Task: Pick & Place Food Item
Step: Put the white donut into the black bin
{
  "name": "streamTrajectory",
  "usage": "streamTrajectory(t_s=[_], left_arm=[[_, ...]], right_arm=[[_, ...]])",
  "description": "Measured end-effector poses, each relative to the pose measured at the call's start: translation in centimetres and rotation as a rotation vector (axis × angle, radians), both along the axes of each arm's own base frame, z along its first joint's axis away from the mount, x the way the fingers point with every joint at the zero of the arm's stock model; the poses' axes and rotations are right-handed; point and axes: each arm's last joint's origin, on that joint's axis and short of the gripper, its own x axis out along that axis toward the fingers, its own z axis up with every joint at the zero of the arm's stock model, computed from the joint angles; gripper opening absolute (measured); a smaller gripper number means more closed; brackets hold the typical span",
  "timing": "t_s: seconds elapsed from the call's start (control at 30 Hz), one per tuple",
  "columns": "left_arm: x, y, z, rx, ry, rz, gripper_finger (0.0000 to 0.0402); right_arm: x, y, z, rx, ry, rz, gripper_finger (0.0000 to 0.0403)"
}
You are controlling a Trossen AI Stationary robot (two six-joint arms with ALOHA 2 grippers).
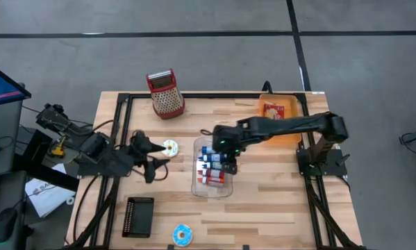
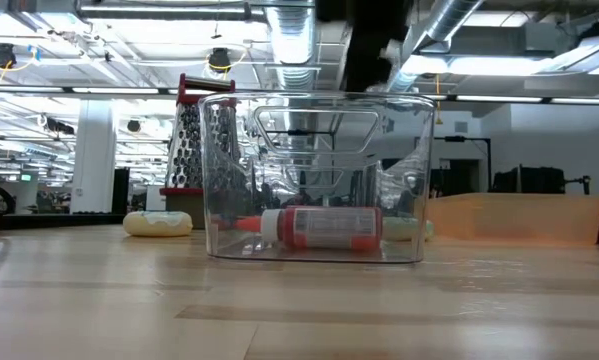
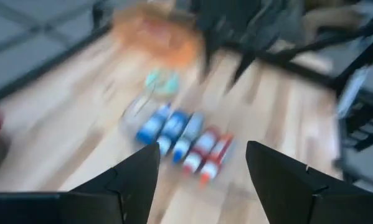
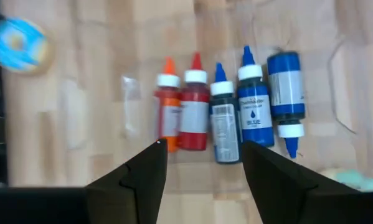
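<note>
My left end effector hangs empty, fingers spread wide, left of the clear bin. In the bin five bottles lie side by side: orange, red, three blue. My right end effector hovers over them, fingers apart, holding nothing.

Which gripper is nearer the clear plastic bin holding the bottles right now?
Right. The right gripper hangs directly over the clear plastic bin; the left gripper sits off beside it.
</note>
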Motion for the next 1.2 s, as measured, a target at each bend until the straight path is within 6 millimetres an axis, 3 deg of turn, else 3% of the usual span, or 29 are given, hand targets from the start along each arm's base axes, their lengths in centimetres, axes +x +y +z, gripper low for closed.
streamTrajectory(t_s=[0.17,0.37,0.63,0.73,0.83,1.07,1.2], left_arm=[[-0.2,1.1,-2.0,-0.074,0.27,-0.045,0.0237],[0.7,1.7,-4.5,0.069,0.587,-0.129,0.0241],[3.7,4.0,-6.6,0.188,0.787,-0.316,0.0273],[4.0,5.0,-7.1,0.156,0.833,-0.373,0.0279],[3.8,6.4,-7.4,0.047,0.763,-0.383,0.0276],[1.4,12.3,-7.8,-0.218,0.61,0.051,0.0247],[0.1,14.1,-8.6,-0.353,0.574,0.246,0.0231]], right_arm=[[-3.6,0.9,5.1,-0.022,-0.141,-0.08,0.0199],[-7.6,1.7,9.2,-0.068,-0.286,-0.204,0.0196],[-11.3,2.5,11.2,-0.102,-0.34,-0.367,0.0196],[-12.2,3.4,11.3,-0.101,-0.337,-0.393,0.0196],[-12.7,4.6,11.2,-0.116,-0.329,-0.414,0.0196],[-13.8,7.1,11.0,-0.119,-0.367,-0.481,0.0195],[-14.5,8.1,11.1,-0.115,-0.404,-0.532,0.0195]])
